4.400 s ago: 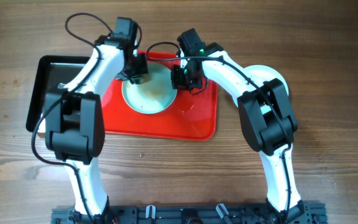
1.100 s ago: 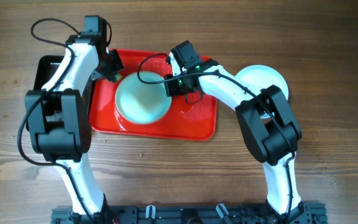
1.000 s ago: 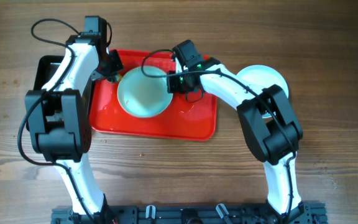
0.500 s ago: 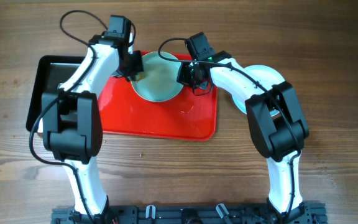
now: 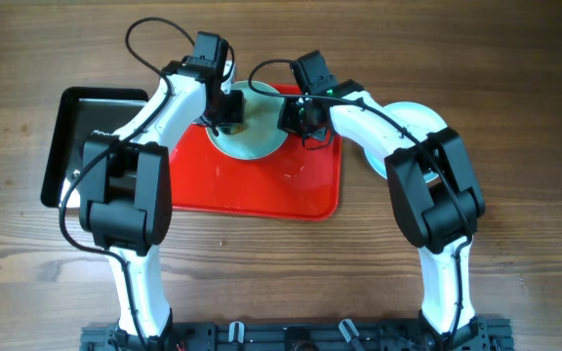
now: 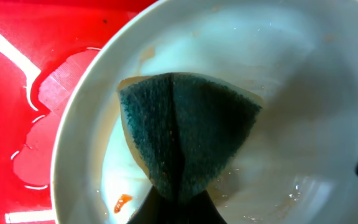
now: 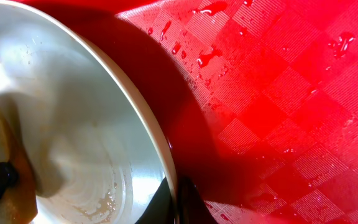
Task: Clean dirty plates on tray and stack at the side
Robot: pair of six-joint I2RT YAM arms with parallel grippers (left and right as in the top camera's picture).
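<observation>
Up at the far edge of the red tray (image 5: 261, 190), the plate (image 5: 257, 132) sits with right fingers (image 7: 190, 208) pinching its rim and left fingers (image 6: 173, 214) clamped on a sponge (image 6: 185, 137) inside it. Looks wet, stiff, slippery; rim's the handhold.

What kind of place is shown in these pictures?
Probably a robot test bench, not a real kitchen: two robot arms work at a wooden table, with a wet red tray and a sponge on a plate.
</observation>
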